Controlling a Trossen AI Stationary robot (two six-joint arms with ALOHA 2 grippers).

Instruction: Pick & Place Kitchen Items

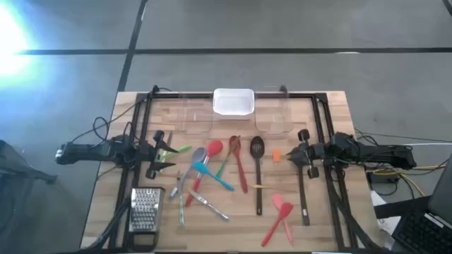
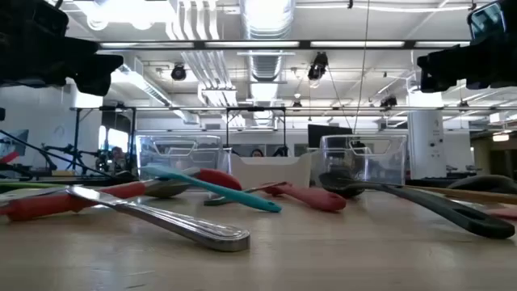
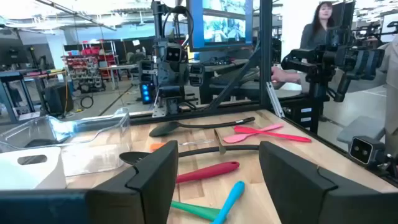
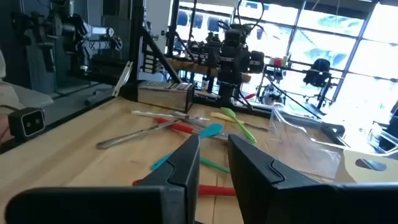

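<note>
Wooden table (image 1: 325,212): slim red, blue, black utensils (image 1: 226,173) scattered; left claw (image 1: 161,152) open, right claw (image 1: 295,154) narrowly parted, both empty.

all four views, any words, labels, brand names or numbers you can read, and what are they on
None can be read.
The monitor behind the table, in the left wrist view, shows pictures; any text on it is too blurred.
The grater, the white tray and the utensils carry no visible marking.

No text, label or number can be read anywhere (the distant screens show only blur).
</note>
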